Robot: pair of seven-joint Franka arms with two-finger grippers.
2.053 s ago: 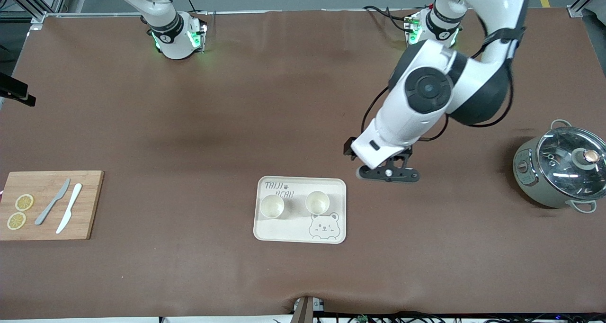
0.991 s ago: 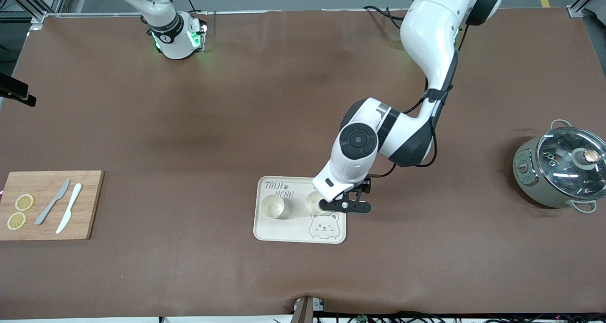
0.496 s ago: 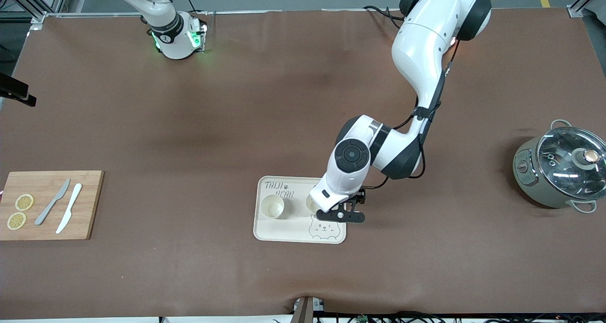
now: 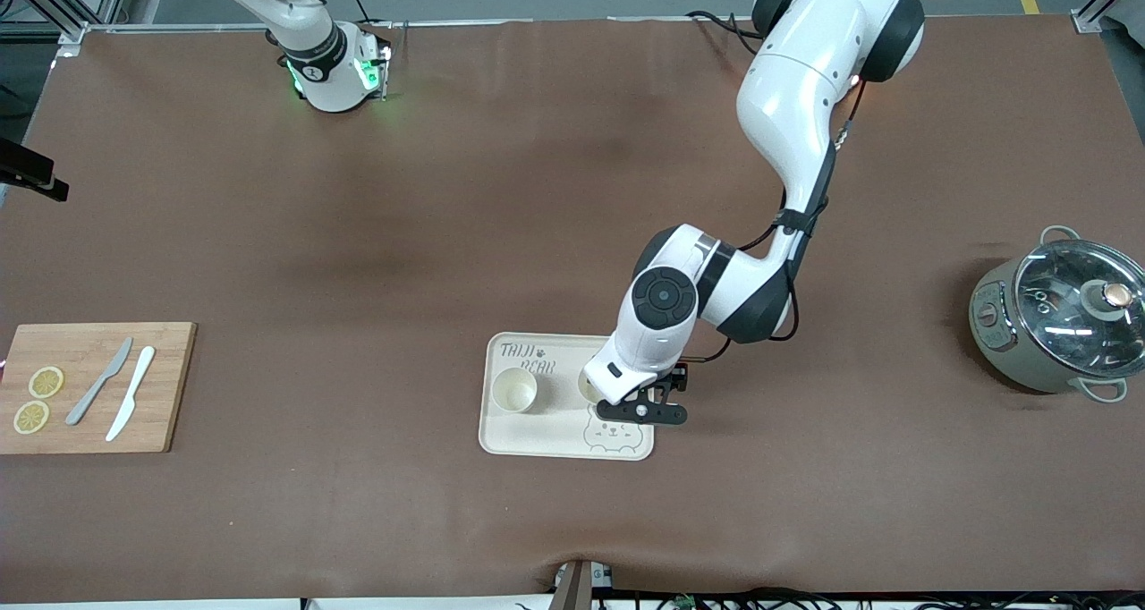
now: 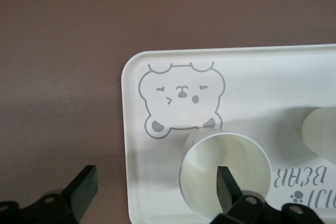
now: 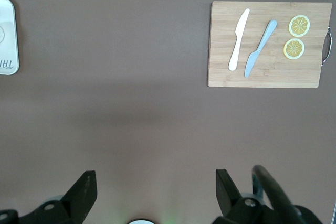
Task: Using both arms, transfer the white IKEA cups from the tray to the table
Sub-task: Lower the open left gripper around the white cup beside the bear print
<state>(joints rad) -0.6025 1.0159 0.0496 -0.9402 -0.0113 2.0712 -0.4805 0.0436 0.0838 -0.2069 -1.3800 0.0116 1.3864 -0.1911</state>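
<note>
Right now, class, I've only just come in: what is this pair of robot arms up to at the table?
The left gripper is still coming down to the tray, above one white cup, jaws open, one finger above the cup's opening and the other outside, past the tray's edge. Nothing is gripped yet. The second cup stands untouched beside it on the tray, toward the right arm's end. The right gripper waits, jaws open, high over bare table. Both cups are still on the tray.

Matte brown table (image 4: 358,234), smooth cream tray (image 4: 501,440), wooden cutting board (image 4: 170,386).
</note>
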